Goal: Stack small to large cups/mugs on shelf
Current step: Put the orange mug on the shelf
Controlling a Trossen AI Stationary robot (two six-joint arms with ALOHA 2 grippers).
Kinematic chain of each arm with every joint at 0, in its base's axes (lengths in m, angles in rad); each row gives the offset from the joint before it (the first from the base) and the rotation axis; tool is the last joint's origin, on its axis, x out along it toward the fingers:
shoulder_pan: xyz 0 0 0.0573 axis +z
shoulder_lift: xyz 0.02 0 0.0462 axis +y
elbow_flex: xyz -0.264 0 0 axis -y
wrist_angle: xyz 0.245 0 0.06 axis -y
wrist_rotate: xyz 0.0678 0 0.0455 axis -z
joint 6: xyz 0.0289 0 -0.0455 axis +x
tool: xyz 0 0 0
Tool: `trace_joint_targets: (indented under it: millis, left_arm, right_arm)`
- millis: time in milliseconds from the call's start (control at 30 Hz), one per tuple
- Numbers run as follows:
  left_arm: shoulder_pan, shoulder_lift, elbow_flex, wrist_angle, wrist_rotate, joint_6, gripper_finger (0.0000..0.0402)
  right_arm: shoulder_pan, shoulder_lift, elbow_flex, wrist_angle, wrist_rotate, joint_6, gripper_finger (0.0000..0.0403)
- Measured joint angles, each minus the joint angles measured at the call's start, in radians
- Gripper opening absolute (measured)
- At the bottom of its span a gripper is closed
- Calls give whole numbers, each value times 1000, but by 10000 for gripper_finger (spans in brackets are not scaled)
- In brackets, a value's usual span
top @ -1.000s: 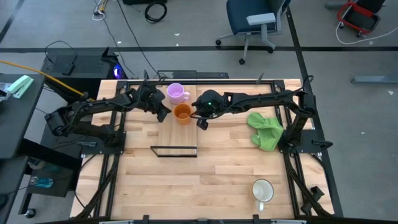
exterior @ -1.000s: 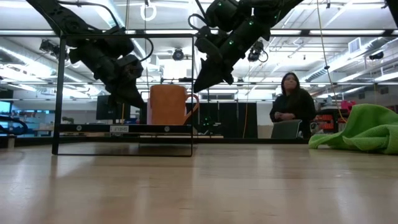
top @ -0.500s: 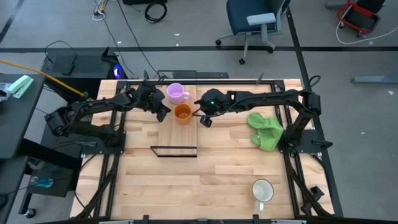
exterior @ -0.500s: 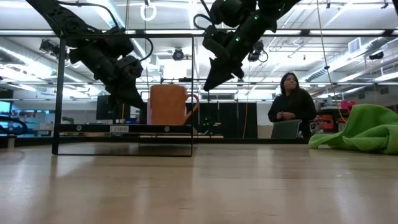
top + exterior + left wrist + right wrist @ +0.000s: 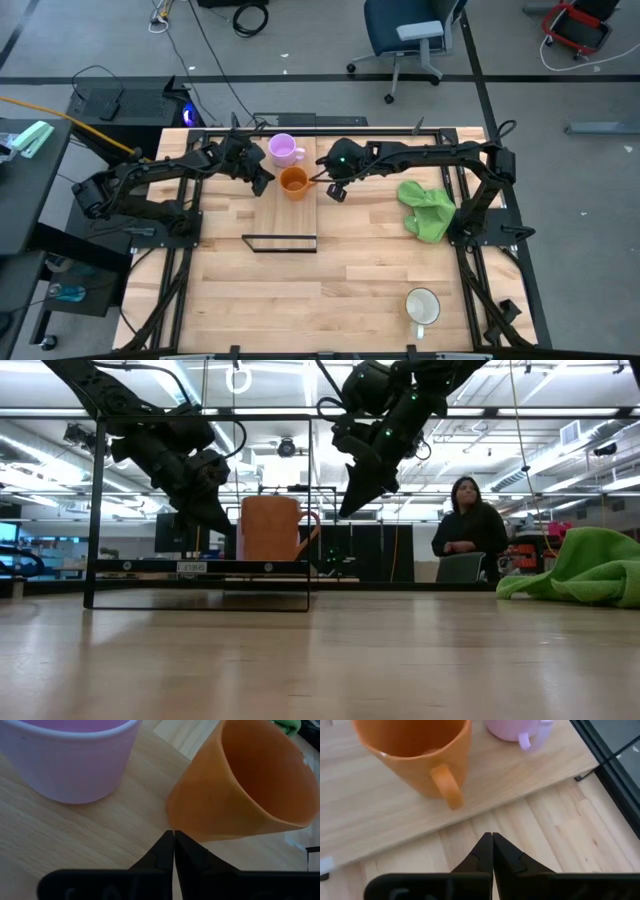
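The orange mug (image 5: 293,181) stands upright on the shelf (image 5: 281,213), its handle (image 5: 446,786) pointing toward the table's right. The light purple mug (image 5: 283,149) stands upright behind it, near the shelf's far end. The white mug (image 5: 422,306) sits on the tabletop near the front right. My left gripper (image 5: 262,184) hovers shut just left of the orange mug (image 5: 235,785), above the shelf. My right gripper (image 5: 337,192) hangs shut to the right of the orange mug, above the tabletop beside the shelf (image 5: 380,827).
A green cloth (image 5: 427,208) lies crumpled on the table's right side. The shelf's black frame (image 5: 279,241) stands at its near end. A person (image 5: 463,530) sits in the room beyond the table's far edge. Bare tabletop (image 5: 330,290) spreads across the near half.
My right gripper has drawn away from the orange mug toward the table's right, staying shut. The mugs and my left gripper have kept still.
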Motion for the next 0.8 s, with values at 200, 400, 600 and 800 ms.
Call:
trace_joint_targets:
  millis: [200,400,600,800]
  left_arm:
    - [0,0,0,0,0,6,18]
    - [0,0,0,0,0,18,13]
    - [0,0,0,1,0,17,22]
    - [0,0,0,1,0,15,18]
  right_arm:
    - [22,0,-64,39,79,47,3]
    - [34,2,-283,373,74,125,2]
    - [42,5,-298,515,83,123,1]
    - [43,11,-299,558,83,111,1]
